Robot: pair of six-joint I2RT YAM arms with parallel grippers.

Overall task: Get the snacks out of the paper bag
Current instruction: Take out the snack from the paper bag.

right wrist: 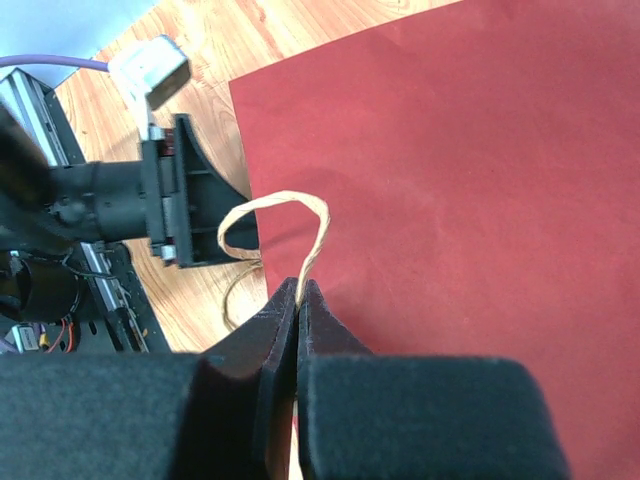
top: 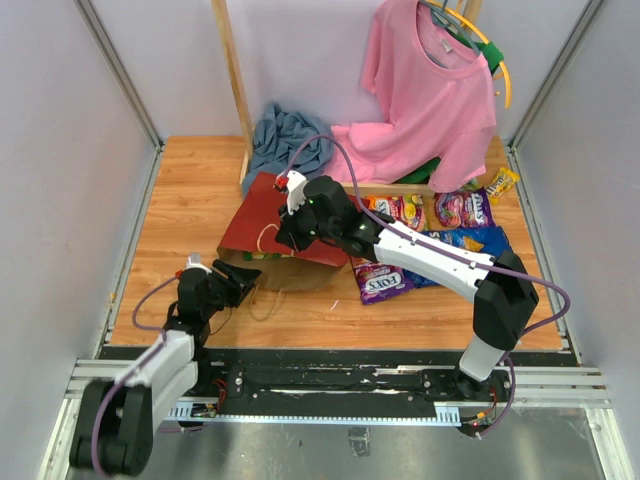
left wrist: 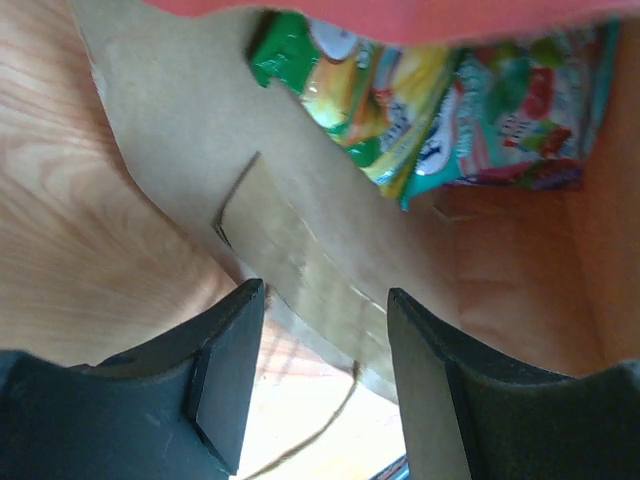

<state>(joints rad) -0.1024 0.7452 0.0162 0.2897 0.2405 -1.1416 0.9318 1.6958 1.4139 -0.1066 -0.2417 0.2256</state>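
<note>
The pink shirt (top: 430, 90) hung behind the paper bag (top: 255, 215). The bag lay on its side on the wooden table (top: 190, 200), its dark red side up and its mouth turned toward the arm bases.

To the right of the bag I saw the blue Doritos bag (top: 468, 243) lying on the table. A purple packet (top: 383, 283) lay just beside the bag, on the near side of the Doritos bag.

The left gripper (top: 240, 282) was at the mouth of the bag. Its jaws were spread, and the brown lower lip of the bag passed between them; the fingers (left wrist: 225, 380) did not clamp it. In the left wrist view, a green-yellow packet (left wrist: 340, 90) and a teal packet (left wrist: 500, 120) lay inside the bag. They were deeper in than the fingertips and apart from them.

The right gripper (top: 287, 235) was above the red side of the bag. Its jaws were pressed together and pinched the thin twine handle (right wrist: 290, 215), whose loop stood out in front of the fingertips.
</note>
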